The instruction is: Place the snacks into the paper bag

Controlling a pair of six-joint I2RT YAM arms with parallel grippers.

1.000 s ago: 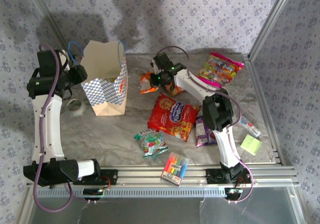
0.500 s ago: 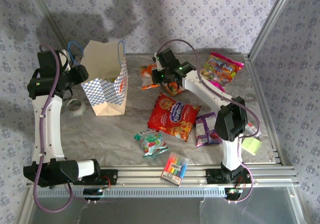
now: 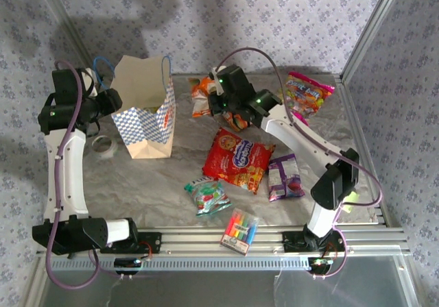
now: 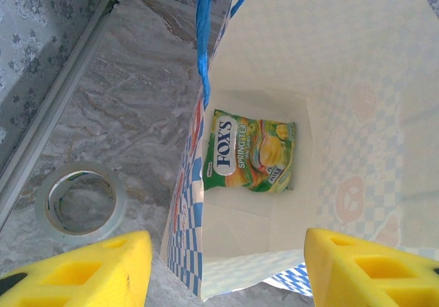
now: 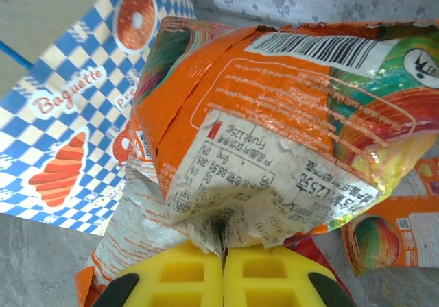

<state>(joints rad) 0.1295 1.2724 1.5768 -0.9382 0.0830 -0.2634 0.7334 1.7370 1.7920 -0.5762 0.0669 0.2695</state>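
Top external view: the right jaws pinch the orange-white packet (image 3: 201, 90) at upper middle, apparently clear of the bench (image 3: 171, 177). The paper bag (image 3: 145, 118) stands just to its left, mouth up. The left jaws, spread, hang at the bag's left edge.

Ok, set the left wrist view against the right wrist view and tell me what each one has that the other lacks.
Left wrist, not right wrist: a green-yellow packet lying inside on the bottom, a blue cord handle, a tape roll, and the left claw, open. Right wrist, not left wrist: the right claw shut on an orange packet, and a second orange packet at the lower right. Both: the paper bag, its inside from the left wrist and its checkered outside from the right, and the marbled table.
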